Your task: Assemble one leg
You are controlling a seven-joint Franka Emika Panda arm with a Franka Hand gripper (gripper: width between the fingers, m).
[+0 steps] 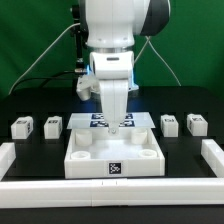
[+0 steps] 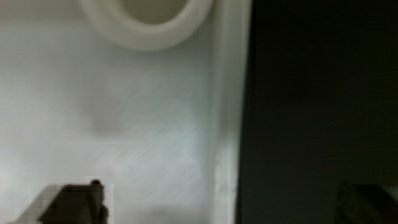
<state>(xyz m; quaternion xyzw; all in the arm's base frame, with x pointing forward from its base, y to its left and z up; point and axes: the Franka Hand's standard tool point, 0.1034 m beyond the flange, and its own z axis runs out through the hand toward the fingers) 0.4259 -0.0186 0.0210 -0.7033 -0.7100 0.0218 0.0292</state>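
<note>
Four legs, small white blocks with black-and-white tags, stand on the black table: two at the exterior view's left [image 1: 22,127] [image 1: 52,125] and two at its right [image 1: 170,123] [image 1: 196,124]. The large white square piece with corner sockets [image 1: 85,158] lies in the middle. My gripper [image 1: 118,127] points down over that piece's back edge, far from every leg. In the wrist view my gripper [image 2: 219,206] is open and empty. Its dark fingers [image 2: 75,205] stand on either side of the white piece's edge [image 2: 178,120]. A round socket [image 2: 151,20] shows there; no leg does.
The marker board [image 1: 98,121] lies just behind the large white piece, partly hidden by my gripper. A low white border runs along the table's left [image 1: 10,155], right [image 1: 213,155] and front [image 1: 110,192]. Cables hang behind the arm.
</note>
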